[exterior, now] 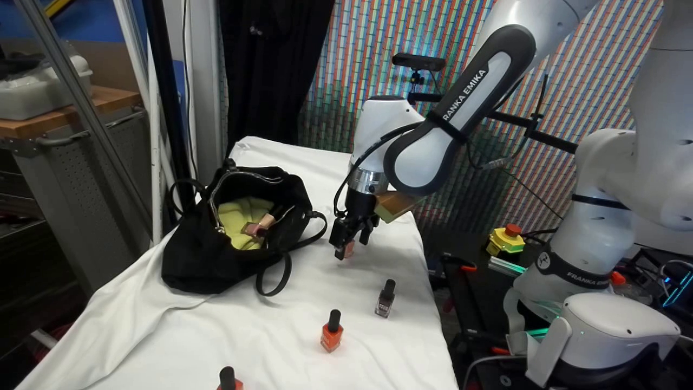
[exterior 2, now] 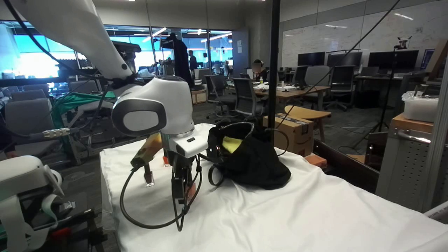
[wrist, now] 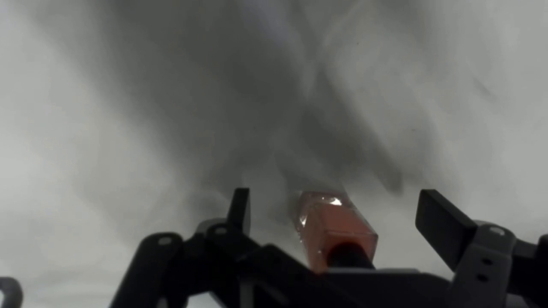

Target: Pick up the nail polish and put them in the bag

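The squarish, salmon-red, black-capped glass nail polish bottle (wrist: 338, 231) stands on the white-cloth-covered table (exterior: 281, 325), between the wide-spread jaws of the black end effector (wrist: 336, 211), touching neither; its long axis looks upright, cap toward the palm, so closing straight in should suit; the white-and-black arm (exterior: 463, 97) points its wrist downward, near the soft black fabric handbag (exterior: 200, 262).

"RANKA EMIKA" reads on the forearm (exterior: 472, 89), "FRANKA EM" on a black band (exterior: 574, 274).
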Controlling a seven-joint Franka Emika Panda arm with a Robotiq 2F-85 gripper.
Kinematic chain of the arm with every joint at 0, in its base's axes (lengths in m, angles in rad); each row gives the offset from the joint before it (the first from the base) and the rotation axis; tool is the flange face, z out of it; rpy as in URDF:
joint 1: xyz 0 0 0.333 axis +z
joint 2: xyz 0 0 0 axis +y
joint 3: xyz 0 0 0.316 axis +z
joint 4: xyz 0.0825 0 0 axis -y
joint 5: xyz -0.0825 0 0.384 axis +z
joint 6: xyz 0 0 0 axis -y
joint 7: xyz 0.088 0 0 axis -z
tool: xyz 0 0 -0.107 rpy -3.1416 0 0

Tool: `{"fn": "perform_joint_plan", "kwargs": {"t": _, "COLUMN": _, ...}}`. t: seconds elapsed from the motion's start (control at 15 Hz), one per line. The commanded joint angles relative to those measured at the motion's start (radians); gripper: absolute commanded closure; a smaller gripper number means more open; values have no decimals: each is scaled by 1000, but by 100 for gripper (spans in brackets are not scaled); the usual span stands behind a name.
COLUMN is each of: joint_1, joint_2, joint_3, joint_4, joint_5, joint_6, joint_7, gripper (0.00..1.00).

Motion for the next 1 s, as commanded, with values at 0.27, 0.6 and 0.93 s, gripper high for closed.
{"fn": "perform_joint_plan", "kwargs": {"t": 0.27, "joint_1": 3, "joint_2": 8, "joint_3": 0, "joint_4": -9, "joint_5": 1, "joint_6": 43, "joint_7": -1, "gripper": 0}}
{"fn": "perform_joint_plan", "kwargs": {"t": 0.6, "joint_1": 12, "joint_2": 24, "joint_3": -14, "joint_4": 0, "joint_5": -33, "joint_6": 33, "joint_7": 21, "gripper": 27}}
{"fn": "perform_joint_plan", "kwargs": {"t": 0.93, "joint_1": 32, "joint_2": 40, "joint_3": -42, "joint_4": 7, "joint_5": -109, "joint_6": 38, "joint_7": 73, "gripper": 56}}
